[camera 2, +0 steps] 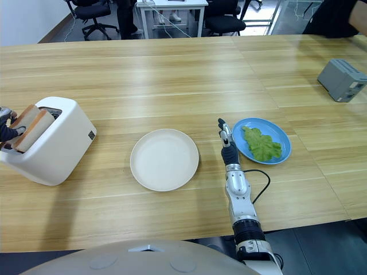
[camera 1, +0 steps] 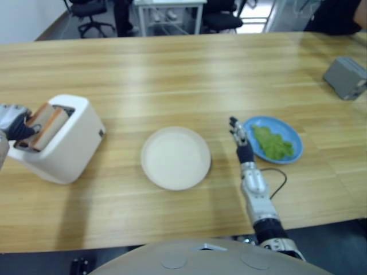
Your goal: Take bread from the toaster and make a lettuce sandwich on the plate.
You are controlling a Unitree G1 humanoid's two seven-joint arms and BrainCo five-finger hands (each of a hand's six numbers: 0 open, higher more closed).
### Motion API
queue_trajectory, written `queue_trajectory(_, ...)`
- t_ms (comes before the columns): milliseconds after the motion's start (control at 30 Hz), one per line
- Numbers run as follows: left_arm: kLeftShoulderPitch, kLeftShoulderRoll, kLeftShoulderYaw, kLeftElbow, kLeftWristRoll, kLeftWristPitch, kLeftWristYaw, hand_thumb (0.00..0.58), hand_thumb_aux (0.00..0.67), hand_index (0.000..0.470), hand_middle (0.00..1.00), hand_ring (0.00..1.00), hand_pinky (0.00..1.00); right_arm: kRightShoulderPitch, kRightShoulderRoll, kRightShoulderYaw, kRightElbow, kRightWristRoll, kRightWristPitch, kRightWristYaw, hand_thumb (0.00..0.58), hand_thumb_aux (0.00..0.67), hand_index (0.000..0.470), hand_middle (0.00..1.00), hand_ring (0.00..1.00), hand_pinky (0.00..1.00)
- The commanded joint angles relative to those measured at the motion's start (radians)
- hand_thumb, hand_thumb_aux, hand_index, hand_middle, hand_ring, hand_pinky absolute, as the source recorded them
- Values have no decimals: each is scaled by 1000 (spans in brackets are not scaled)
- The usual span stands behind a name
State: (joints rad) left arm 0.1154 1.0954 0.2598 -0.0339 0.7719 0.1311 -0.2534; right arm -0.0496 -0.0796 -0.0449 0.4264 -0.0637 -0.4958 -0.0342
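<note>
Where bread (camera 1: 46,125) protrudes, left robot hand (camera 1: 14,121) rests.

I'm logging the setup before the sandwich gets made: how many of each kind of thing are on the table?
Toaster: 1
Bread slices: 2
Plates: 2, a cream plate and a blue plate
Lettuce: 1
Grey box: 1
Total: 7

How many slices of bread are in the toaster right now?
2: one slice at the outer left, by the left hand, the other slice right beside it, both sticking up from the white toaster. Any deeper in the slots would be hidden.
</note>
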Motion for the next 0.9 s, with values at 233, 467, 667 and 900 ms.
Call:
queue_trajectory(233, -103, -63, 169, -30, -95, 11, 136, 580, 670, 460, 1000, 1000, 1000, 3, 4, -8, 17, 8, 12, -9, 0, 0, 0, 0, 0, 0)
queue_trajectory(467, -121, -65, 246, -4, -113, -25, 252, 580, 670, 460, 1000, 1000, 1000, 1, 5, -7, 28, 9, 11, -9, 0, 0, 0, 0, 0, 0)
queue_trajectory(667, -168, -99, 373, -62, -229, -125, 348, 580, 670, 460, 1000, 1000, 1000, -1, 6, -6, 34, 9, 12, -10, 0, 0, 0, 0, 0, 0)
queue_trajectory(900, -309, -245, 288, -238, -551, -213, 232, 580, 670, 460, 1000, 1000, 1000, -10, 7, -7, 45, 9, 12, -11, 0, 0, 0, 0, 0, 0)
